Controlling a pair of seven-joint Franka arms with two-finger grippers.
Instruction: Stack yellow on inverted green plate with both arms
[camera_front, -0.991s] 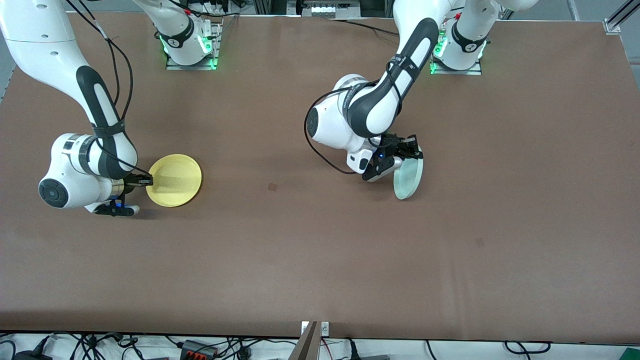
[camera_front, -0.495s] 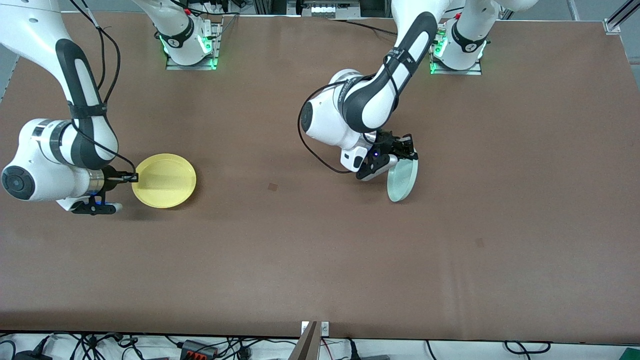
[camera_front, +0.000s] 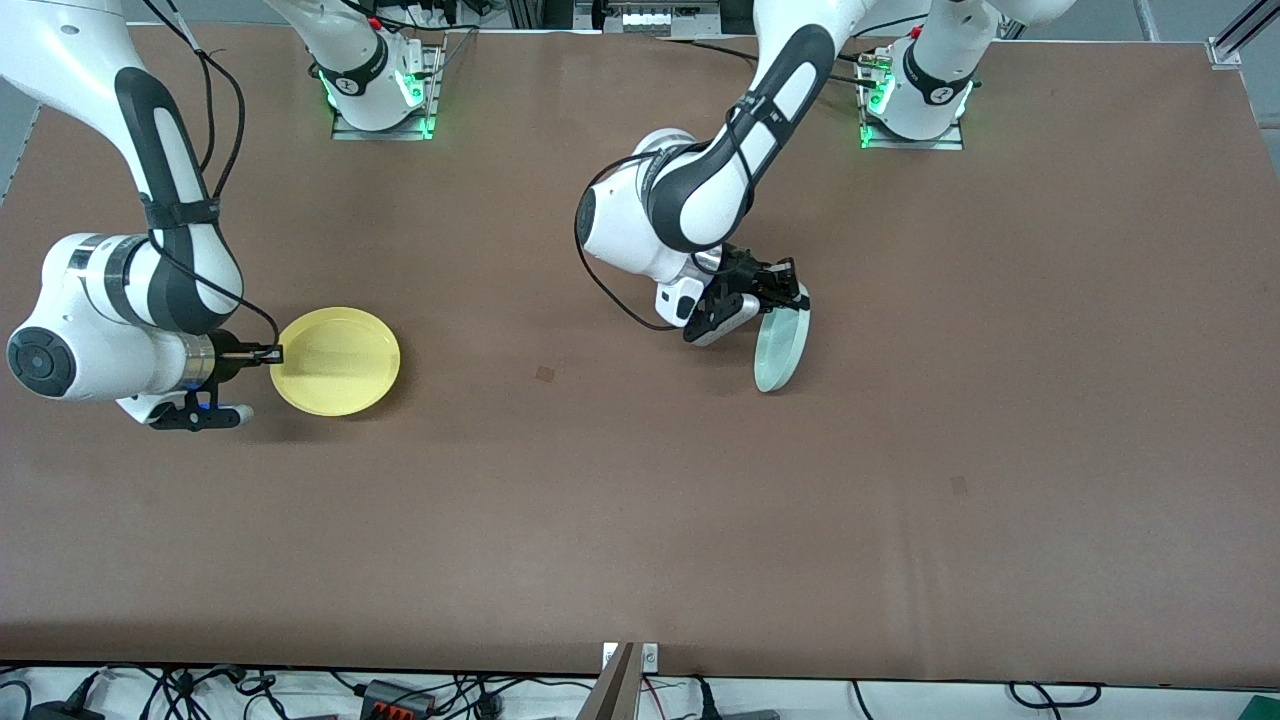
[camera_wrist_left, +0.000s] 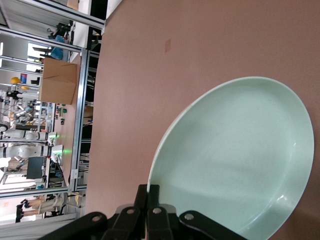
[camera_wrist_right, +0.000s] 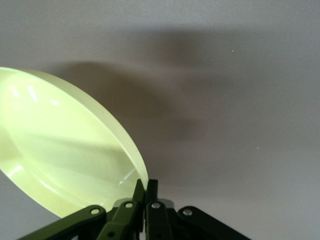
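Note:
The yellow plate (camera_front: 338, 360) is near the right arm's end of the table, hollow side up. My right gripper (camera_front: 270, 353) is shut on its rim; in the right wrist view the fingers (camera_wrist_right: 145, 189) pinch the plate (camera_wrist_right: 60, 150), which casts a shadow on the table. The pale green plate (camera_front: 780, 350) hangs steeply tilted, almost on edge, over the table's middle. My left gripper (camera_front: 793, 298) is shut on its upper rim. In the left wrist view the gripper (camera_wrist_left: 148, 192) pinches the rim and the plate (camera_wrist_left: 235, 155) shows its hollow side. I cannot tell whether its lower edge touches the table.
The brown table (camera_front: 640, 520) stretches wide around both plates. A small dark mark (camera_front: 544, 374) lies between them. The arm bases (camera_front: 380, 90) stand along the table's edge farthest from the front camera.
My left gripper has carried the tilted green plate toward the right arm's end of the table. My right gripper has drawn the yellow plate slightly toward its own end, then eased back.

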